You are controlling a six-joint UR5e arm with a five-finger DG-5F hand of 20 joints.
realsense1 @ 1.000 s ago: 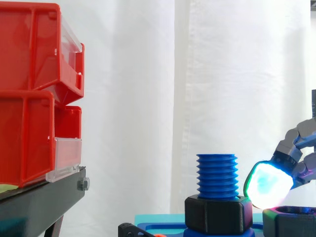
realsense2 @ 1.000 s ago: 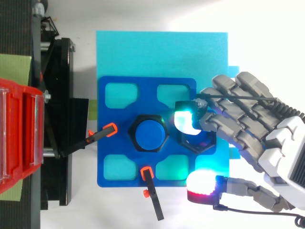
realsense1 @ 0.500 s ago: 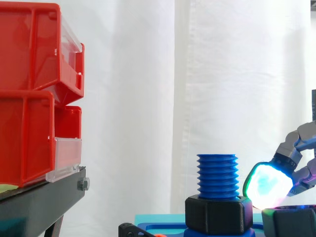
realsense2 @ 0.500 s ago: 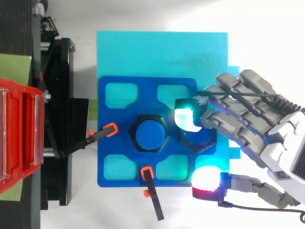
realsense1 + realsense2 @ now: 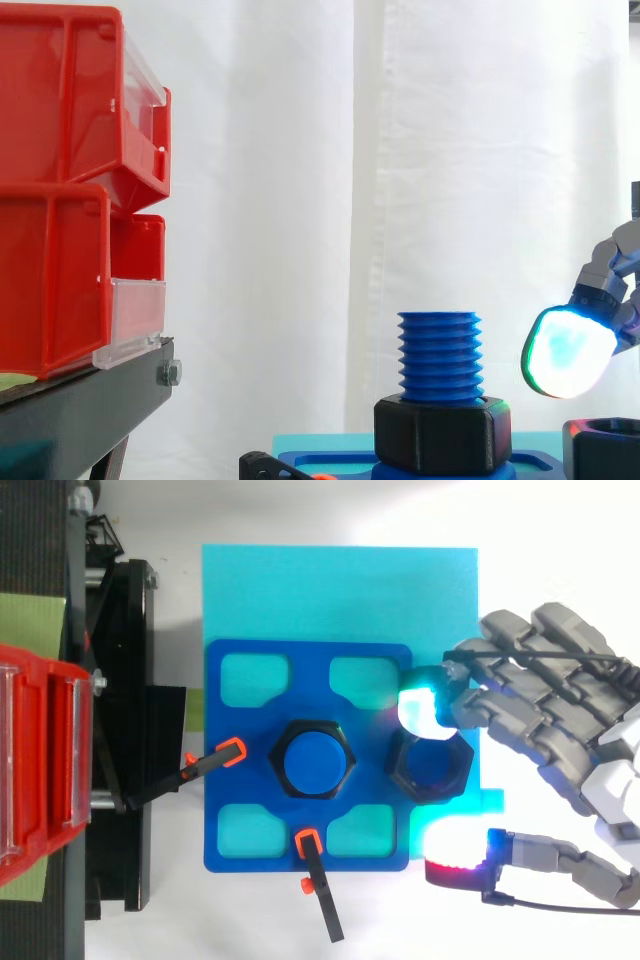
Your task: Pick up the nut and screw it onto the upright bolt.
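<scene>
**Hand drawn back, loose nut not yet taken**

Compared with the earlier frames, we see that the hand (image 5: 560,705) has moved to the right and a little upward. Its cyan-white fingertip (image 5: 570,352) was low over the loose nut (image 5: 430,767). Now it hangs above the far rim of that nut, and the side view shows clear space under it. The nut itself has moved a little to the right. It lies flat on the blue plate (image 5: 245,820), just to the right of the upright bolt (image 5: 440,355).

The fingers are loosely spread and they hold nothing. The thumb, with its red glowing pad, stays apart on the near side, beyond the near right corner of the plate.

A second black nut (image 5: 441,432) already sits around the foot of the bolt, and the threads above it are free. The loose nut is not grasped, so we judge that the task is still at its beginning. What remains is to close the fingers on the nut, lift it, set it on the top of the bolt and turn it down the thread.
</scene>
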